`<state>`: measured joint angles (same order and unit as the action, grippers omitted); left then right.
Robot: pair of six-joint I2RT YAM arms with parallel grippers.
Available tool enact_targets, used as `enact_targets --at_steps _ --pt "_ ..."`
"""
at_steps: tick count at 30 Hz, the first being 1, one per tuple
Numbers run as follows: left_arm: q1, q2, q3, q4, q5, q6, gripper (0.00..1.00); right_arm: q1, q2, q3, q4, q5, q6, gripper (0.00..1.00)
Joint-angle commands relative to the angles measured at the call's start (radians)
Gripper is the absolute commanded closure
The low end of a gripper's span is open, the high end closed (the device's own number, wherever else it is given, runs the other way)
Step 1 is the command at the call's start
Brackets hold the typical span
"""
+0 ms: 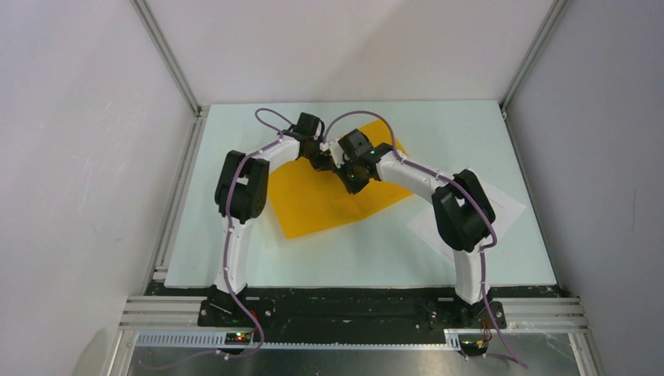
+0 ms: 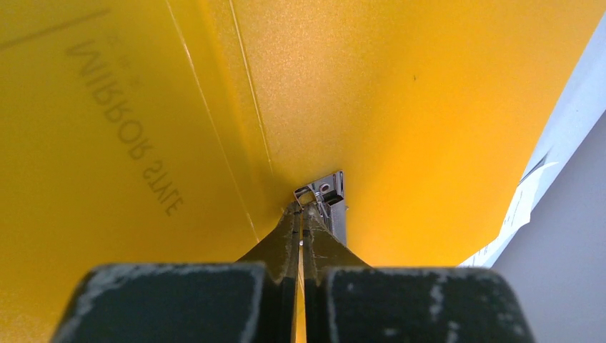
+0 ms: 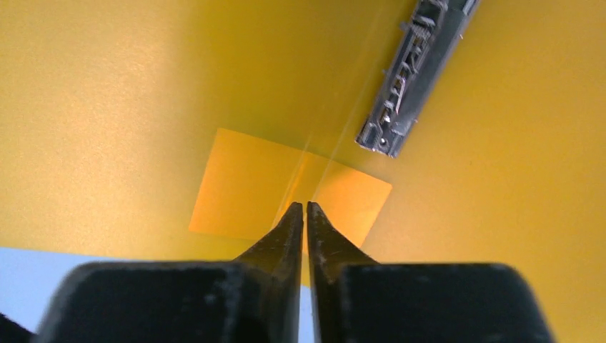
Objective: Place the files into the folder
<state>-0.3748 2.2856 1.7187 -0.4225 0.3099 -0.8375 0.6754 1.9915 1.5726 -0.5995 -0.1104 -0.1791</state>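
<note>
The orange-yellow folder (image 1: 321, 204) lies mid-table, opened in a V; its raised cover (image 2: 107, 143) shows mirrored print. My left gripper (image 2: 301, 207) is shut, its tips in the fold beside the metal clip (image 2: 330, 189). Only a yellow sliver shows between its fingers. Just to its right in the top view, my right gripper (image 3: 301, 206) is shut with nothing in it, its tips over a brighter rectangular patch (image 3: 236, 186) on the folder (image 3: 143, 86). The files (image 1: 501, 205), white printed sheets, lie on the table partly under the right arm; one edge (image 2: 529, 200) shows past the folder.
Both grippers (image 1: 322, 160) (image 1: 351, 182) crowd together over the folder's far half. The metal clip (image 3: 414, 78) runs along the fold. The pale table (image 1: 438, 133) is walled by white panels on three sides. Purple cables loop above the wrists.
</note>
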Motion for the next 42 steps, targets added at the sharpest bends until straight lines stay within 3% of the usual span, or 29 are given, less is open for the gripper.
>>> enact_targets --at_steps 1,4,16,20,24,42 --pt "-0.001 0.015 0.012 -0.082 -0.041 0.037 1.0 0.015 0.022 0.014 0.109 0.044 -0.001 0.86" --pt "-0.002 0.013 0.01 -0.081 -0.043 0.035 1.0 0.012 0.046 0.014 0.135 0.065 -0.01 0.8" --pt "-0.004 0.012 0.008 -0.081 -0.045 0.037 1.0 -0.002 0.152 0.068 0.16 0.14 -0.035 0.8" --pt "-0.005 0.011 0.009 -0.082 -0.045 0.038 1.0 -0.004 0.161 0.084 0.149 0.143 -0.036 0.84" --pt "-0.004 0.011 0.008 -0.081 -0.043 0.038 1.0 -0.002 0.148 0.136 0.089 0.123 -0.025 0.99" --pt "-0.004 0.014 0.012 -0.082 -0.045 0.04 1.0 -0.01 0.184 0.153 0.077 0.107 -0.04 0.99"
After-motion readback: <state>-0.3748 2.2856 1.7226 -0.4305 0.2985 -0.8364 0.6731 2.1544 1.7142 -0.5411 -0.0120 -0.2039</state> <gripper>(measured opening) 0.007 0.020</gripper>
